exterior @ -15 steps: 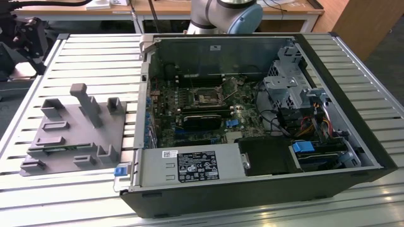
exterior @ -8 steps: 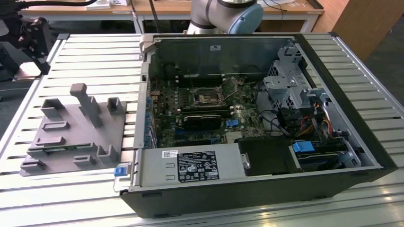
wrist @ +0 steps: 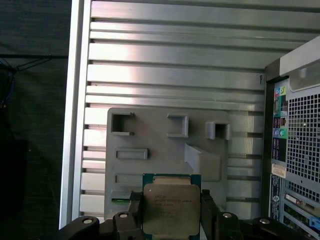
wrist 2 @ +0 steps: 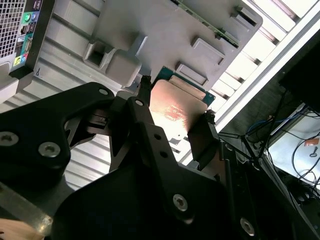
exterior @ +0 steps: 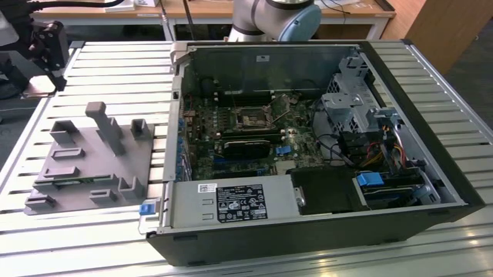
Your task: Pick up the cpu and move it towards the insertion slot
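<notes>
The cpu [wrist: 170,209] [wrist 2: 175,107] is a flat square chip with a silvery top and a thin green rim. My gripper [wrist: 171,212] [wrist 2: 176,109] is shut on it, with one black finger [wrist: 134,210] against each of two opposite edges. The chip hangs above the grey plastic tray [wrist: 160,150] [wrist 2: 165,30]. In the exterior view my gripper [exterior: 46,49] is a dark shape at the far left, above the table beyond the tray [exterior: 77,167]. The insertion slot [exterior: 250,120] is a square socket with a dark centre on the motherboard inside the open computer case [exterior: 308,144].
The tray carries upright posts [exterior: 104,124] and raised blocks. The case's rear panel [wrist: 295,150] [wrist 2: 20,30] with its ports stands close beside the tray. The ribbed metal table [exterior: 115,69] ends at an edge [wrist: 75,100], with dark floor and cables beyond. Drive cages and wires [exterior: 362,127] crowd the case's right side.
</notes>
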Controlling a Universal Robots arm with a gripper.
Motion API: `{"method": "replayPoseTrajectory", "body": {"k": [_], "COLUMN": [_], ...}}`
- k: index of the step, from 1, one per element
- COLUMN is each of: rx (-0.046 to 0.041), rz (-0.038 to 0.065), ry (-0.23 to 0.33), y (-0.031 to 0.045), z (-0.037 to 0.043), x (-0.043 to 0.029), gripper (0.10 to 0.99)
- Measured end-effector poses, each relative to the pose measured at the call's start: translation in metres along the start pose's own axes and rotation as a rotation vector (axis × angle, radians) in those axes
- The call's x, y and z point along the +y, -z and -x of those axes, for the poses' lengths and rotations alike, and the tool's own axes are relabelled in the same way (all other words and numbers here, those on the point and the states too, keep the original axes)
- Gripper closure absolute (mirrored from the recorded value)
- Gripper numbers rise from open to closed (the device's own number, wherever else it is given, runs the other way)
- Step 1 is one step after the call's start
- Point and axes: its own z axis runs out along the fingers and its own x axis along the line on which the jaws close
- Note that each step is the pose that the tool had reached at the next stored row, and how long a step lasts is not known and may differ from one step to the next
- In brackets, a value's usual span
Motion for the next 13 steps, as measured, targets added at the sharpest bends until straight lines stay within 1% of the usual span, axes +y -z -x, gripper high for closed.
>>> {"method": "replayPoseTrajectory", "body": {"k": [13], "rx": [-0.0001], "rz": [0.0], "ry": [0.0], "y": [-0.0001], "z": [0.0133], "x": [-0.0004], "gripper": [0.541]}}
